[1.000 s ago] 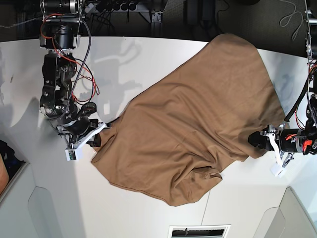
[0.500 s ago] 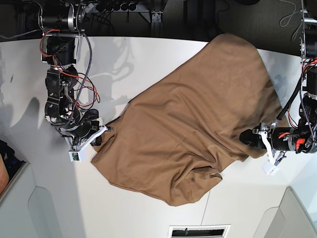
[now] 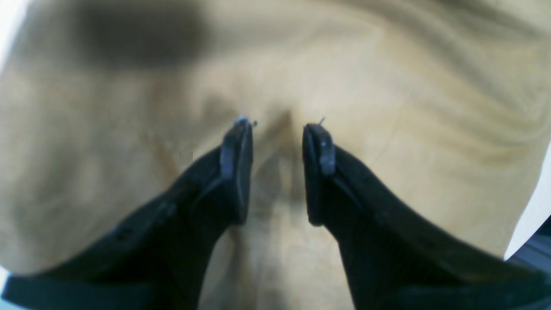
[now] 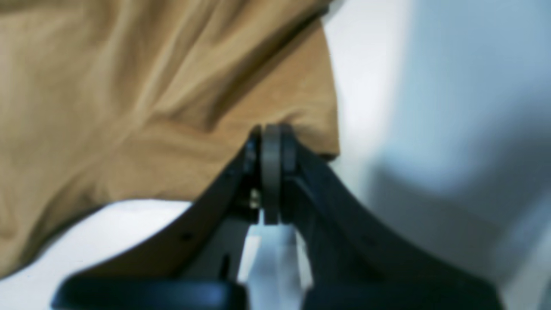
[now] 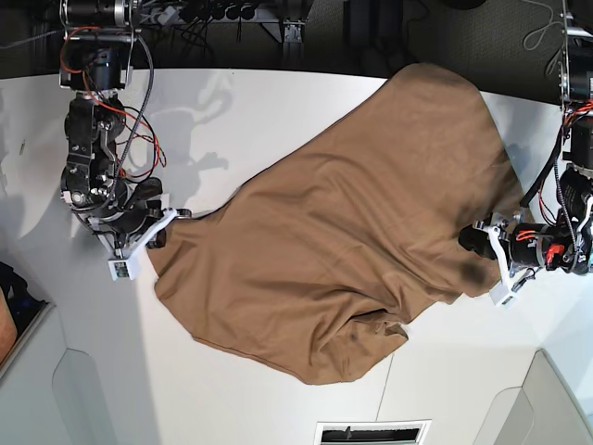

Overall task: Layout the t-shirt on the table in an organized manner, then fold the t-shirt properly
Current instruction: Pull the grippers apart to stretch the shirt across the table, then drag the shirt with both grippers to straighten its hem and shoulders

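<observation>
**Child:** What are your claws doing?

**Me:** Start at the left side of the base view. That is my right gripper (image 5: 157, 229). It is pinched tight on a corner of the t-shirt (image 5: 352, 241). My wrist view shows the two jaws pressed together with the cloth edge caught at their tips.

**Child:** Where is the shirt?

**Me:** It lies across the middle of the table (image 5: 269, 111), big and brown, slanting from the near left up to the far right. Its far end hangs past the back edge. Near the front there is a bunched-up lump with folds in it.

**Child:** And your other claw?

**Me:** My left gripper (image 5: 473, 243) is at the right side, above the shirt. Its jaws are a little apart, with nothing between them. I think it is just about to pinch, but it does not hold the cloth yet.

**Child:** So which step is this?

**Me:** I think I am laying the shirt out flat. No folding yet. Next, my left claw should close on the cloth. Then both claws should pull apart gently, so the lump smooths out.

**Child:** What is the table like?

**Me:** White and smooth, so cloth slides easily. A thin dark seam (image 5: 387, 382) runs near the front. Behind the table it is dark, with cables (image 5: 222, 13).
</observation>
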